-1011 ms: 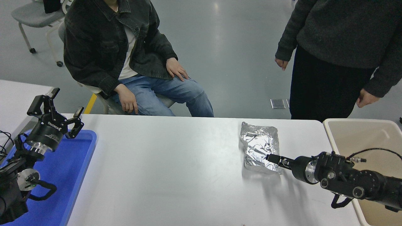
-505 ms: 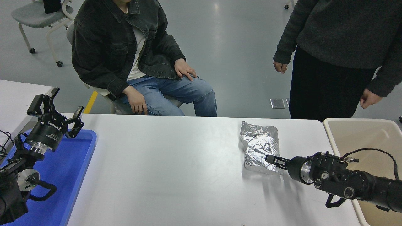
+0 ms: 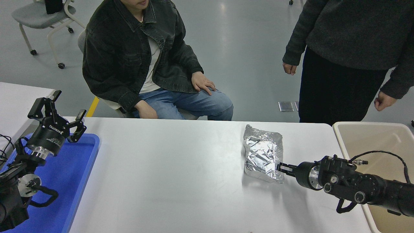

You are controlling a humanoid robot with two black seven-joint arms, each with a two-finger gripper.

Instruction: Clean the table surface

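Note:
The white table surface (image 3: 181,181) fills the lower part of the head view. A crumpled silver foil bag (image 3: 263,152) lies on it right of centre, its near edge raised a little over a shadow. My right gripper (image 3: 280,168) comes in from the right, low over the table, with its fingers closed on the bag's near right corner. My left gripper (image 3: 56,108) is parked open at the lower left, above the blue tray (image 3: 74,171).
A beige bin (image 3: 375,139) stands at the table's right end, under my right arm. A person in a dark jacket sits at the far side (image 3: 145,64). Another person stands at the far right (image 3: 349,48). A smaller white table (image 3: 16,100) is at the left.
The foil bag has shifted left and turned slightly, its near right corner moving left as my right gripper lowered and closed. The seated person moved to the right. The left arm has not moved.

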